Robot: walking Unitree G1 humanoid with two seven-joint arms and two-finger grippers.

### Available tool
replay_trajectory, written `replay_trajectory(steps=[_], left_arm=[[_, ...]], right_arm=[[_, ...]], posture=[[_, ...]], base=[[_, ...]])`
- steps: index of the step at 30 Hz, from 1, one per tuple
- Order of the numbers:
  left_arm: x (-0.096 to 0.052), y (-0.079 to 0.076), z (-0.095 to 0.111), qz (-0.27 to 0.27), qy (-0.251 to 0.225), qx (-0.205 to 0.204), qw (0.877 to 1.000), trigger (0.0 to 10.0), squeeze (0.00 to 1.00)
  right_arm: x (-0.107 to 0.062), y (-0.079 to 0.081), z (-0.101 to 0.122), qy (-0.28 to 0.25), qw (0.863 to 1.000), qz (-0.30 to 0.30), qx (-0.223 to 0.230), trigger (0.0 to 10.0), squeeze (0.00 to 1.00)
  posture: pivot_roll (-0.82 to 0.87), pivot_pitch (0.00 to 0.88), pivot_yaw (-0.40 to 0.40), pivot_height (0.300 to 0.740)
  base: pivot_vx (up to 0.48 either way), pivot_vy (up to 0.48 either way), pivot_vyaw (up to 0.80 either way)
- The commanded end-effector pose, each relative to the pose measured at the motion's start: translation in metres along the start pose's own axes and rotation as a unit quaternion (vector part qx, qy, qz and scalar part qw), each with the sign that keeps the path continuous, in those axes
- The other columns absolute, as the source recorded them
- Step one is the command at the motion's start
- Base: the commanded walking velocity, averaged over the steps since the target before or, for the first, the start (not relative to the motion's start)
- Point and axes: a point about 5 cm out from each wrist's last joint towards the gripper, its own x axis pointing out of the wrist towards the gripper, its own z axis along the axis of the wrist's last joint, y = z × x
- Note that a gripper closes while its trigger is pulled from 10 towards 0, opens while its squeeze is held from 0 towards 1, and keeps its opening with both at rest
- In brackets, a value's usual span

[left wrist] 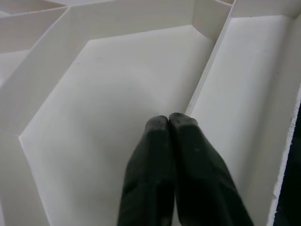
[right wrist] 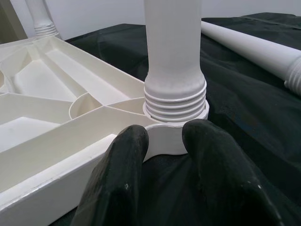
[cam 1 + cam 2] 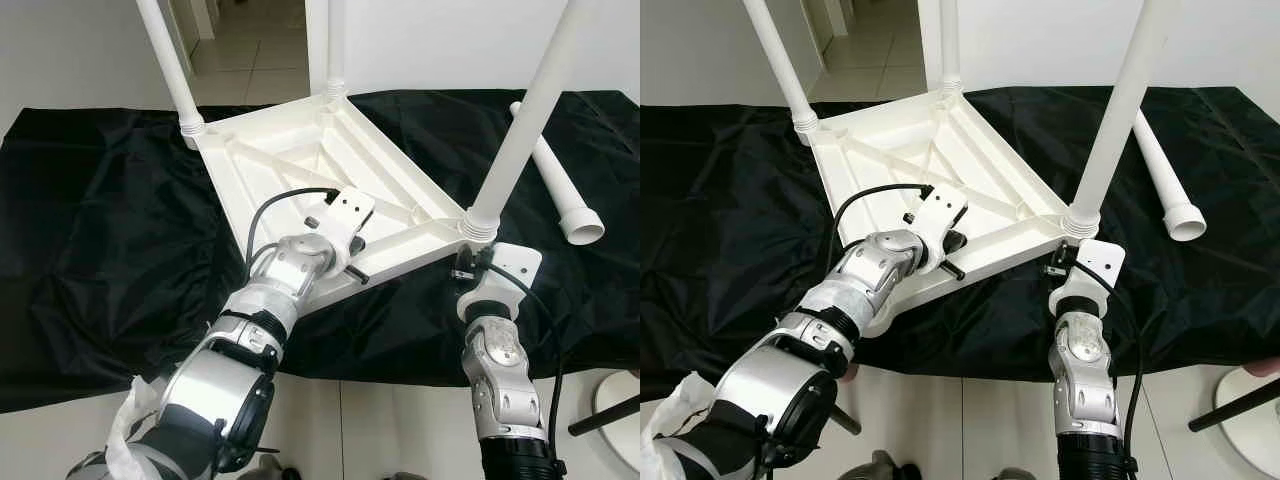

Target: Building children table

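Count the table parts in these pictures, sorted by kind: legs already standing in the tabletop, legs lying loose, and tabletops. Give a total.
Legs standing in the tabletop: 3 (near right leg, far left leg, far middle leg)
Loose leg lying on the black cloth: 1
Upside-down tabletop: 1
Total: 5

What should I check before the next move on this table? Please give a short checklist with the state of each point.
1. Three legs stand in the upturned tabletop: ok.
2. Near-right leg fully screwed in: not ok, threads show above the socket.
3. Fourth leg fitted: not ok, it lies loose on the black cloth.
4. Left tool shut, tips resting inside a rib pocket of the tabletop: ok.
5. Right tool open, fingers on each side of the corner socket: ok.
6. Near-left corner socket free: cannot tell, the left arm covers it.
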Motion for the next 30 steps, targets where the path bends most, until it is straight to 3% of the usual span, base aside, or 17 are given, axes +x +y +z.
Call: replay_trajectory(steps=[1,3,7,9,11,15,16,17,21,30], left_arm=[[0.0,0.002,-0.002,0.029,-0.003,0.002,1.0,10.0,1.0],[-0.002,-0.003,0.006,-0.004,-0.027,-0.015,1.0,10.0,1.0],[-0.003,-0.004,0.009,-0.017,-0.036,-0.019,0.999,10.0,1.0],[-0.004,-0.006,0.012,-0.027,-0.04,-0.013,0.999,10.0,1.0],[-0.004,-0.008,0.012,-0.039,-0.028,0.006,0.999,10.0,1.0],[-0.004,-0.009,0.011,-0.041,-0.024,0.01,0.999,10.0,1.0],[-0.004,-0.009,0.009,-0.043,-0.018,0.011,0.999,10.0,0.33],[-0.004,-0.009,0.007,-0.044,-0.011,0.011,0.999,10.0,0.0],[-0.001,-0.009,-0.001,-0.039,0.014,0.01,0.999,10.0,0.0],[0.003,0.0,-0.023,0.026,0.081,0.008,0.996,10.0,0.0]], right_arm=[[-0.001,0.0,-0.005,0.009,1.0,0.0,-0.005,10.0,0.0],[-0.004,-0.002,-0.005,0.002,1.0,-0.008,0.005,10.0,0.0],[-0.005,-0.002,-0.004,-0.004,1.0,-0.01,0.01,10.0,0.0],[-0.008,-0.006,-0.001,-0.019,0.999,-0.025,0.02,10.0,0.0],[-0.013,-0.019,0.002,-0.034,0.996,-0.084,0.027,10.0,0.0],[-0.015,-0.023,0.002,-0.038,0.994,-0.102,0.025,10.0,0.0],[-0.016,-0.023,0.002,-0.038,0.993,-0.107,0.025,10.0,0.0],[-0.017,-0.022,0.001,-0.037,0.994,-0.103,0.026,10.0,0.0],[-0.017,-0.019,0.002,-0.037,0.995,-0.093,0.025,10.0,0.0],[-0.017,-0.016,0.007,-0.051,0.995,-0.083,0.012,10.0,0.0]], posture=[[-0.13,0.0,0.124,0.74],[-0.12,0.0,0.124,0.74],[-0.12,0.0,0.124,0.74],[-0.11,0.0,0.12,0.74],[-0.11,0.001,0.116,0.74],[-0.11,0.001,0.116,0.74],[-0.11,0.004,0.115,0.74],[-0.11,0.006,0.115,0.74],[-0.11,0.005,0.115,0.74],[-0.12,0.014,0.116,0.74]], base=[[0.0,0.0,0.0],[0.0,0.0,0.0],[0.0,0.0,0.0],[0.0,0.0,0.0],[0.0,0.0,0.0],[0.0,0.0,0.0],[0.0,0.0,0.0],[0.0,0.0,0.0],[0.0,0.0,0.0],[0.0,0.0,0.0]])
